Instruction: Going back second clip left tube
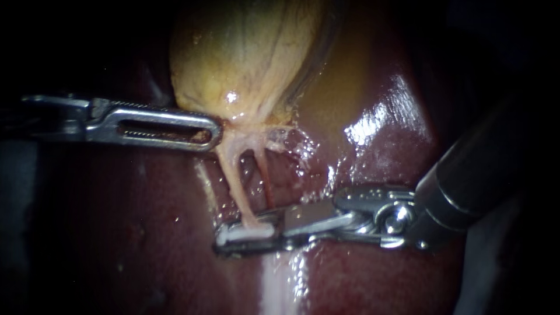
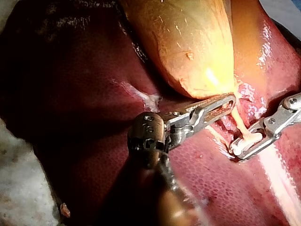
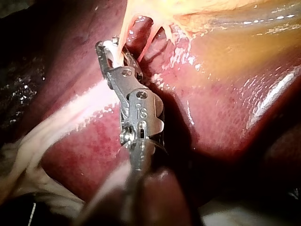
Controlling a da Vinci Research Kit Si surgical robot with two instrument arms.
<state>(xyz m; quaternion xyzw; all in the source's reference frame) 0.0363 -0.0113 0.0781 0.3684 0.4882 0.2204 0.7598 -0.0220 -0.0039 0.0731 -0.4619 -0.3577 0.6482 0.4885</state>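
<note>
The right instrument (image 1: pixel 223 239) hides the lower end of the left tube (image 1: pixel 235 178).

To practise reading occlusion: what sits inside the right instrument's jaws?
The right instrument holds a white clip around the left tube at its lower end; the tube inside the clip is covered.

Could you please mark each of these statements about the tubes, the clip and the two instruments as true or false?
1. The right instrument holds a white clip. True.
2. That clip sits on the right tube. False: it sits low on the left tube; the thinner, reddish right tube shows no clip.
3. The left instrument has its tip on the liver, far from the gallbladder. False: its tip lies at the gallbladder's lower end, where the tubes begin.
4. The gallbladder is yellowish and the liver dark red. True.
</note>
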